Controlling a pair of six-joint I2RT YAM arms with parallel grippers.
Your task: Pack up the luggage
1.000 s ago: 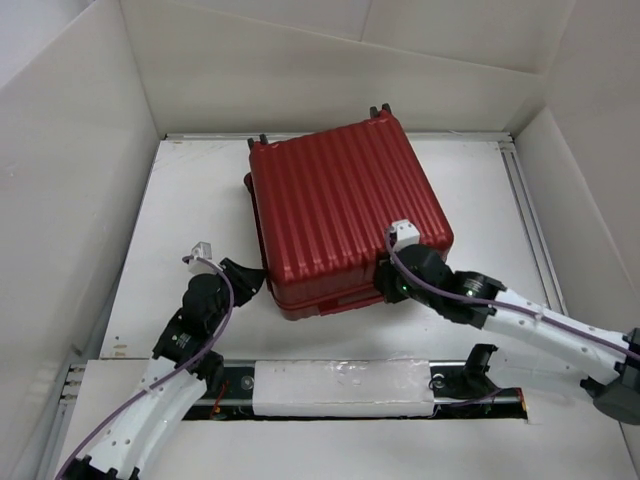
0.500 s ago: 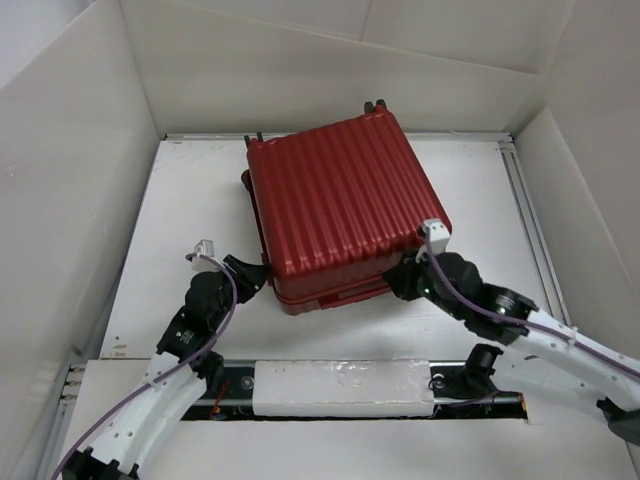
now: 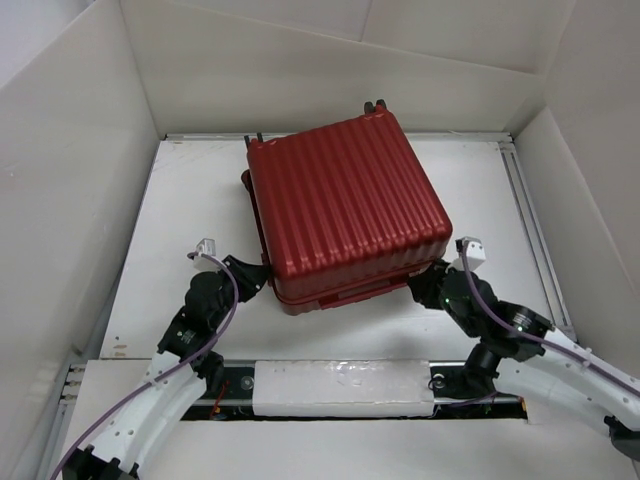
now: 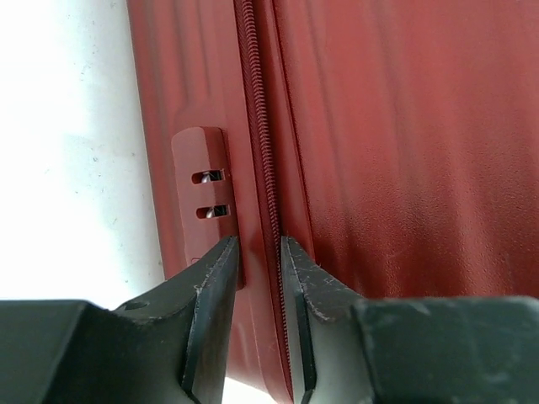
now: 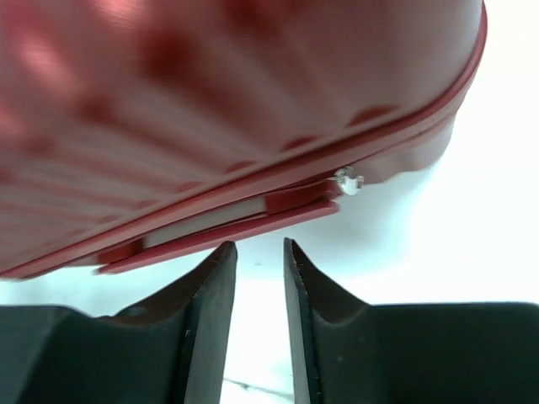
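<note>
1. From above, the luggage [image 3: 345, 210] lies shut, ribbed shell up, on the white surface [image 3: 190, 200], towards the far side. The left gripper [image 3: 255, 278] is at its near left corner and the right gripper [image 3: 422, 287] at its near right corner.
2. In the left wrist view, the gripper is narrowly parted, with one finger on each side of the zip [image 4: 257, 126], beside a slotted lock plate [image 4: 202, 189].
3. In the right wrist view, the gripper is released, with bare surface showing in the gap, just short of a flat red tab [image 5: 227, 223] on the luggage's edge.
</note>
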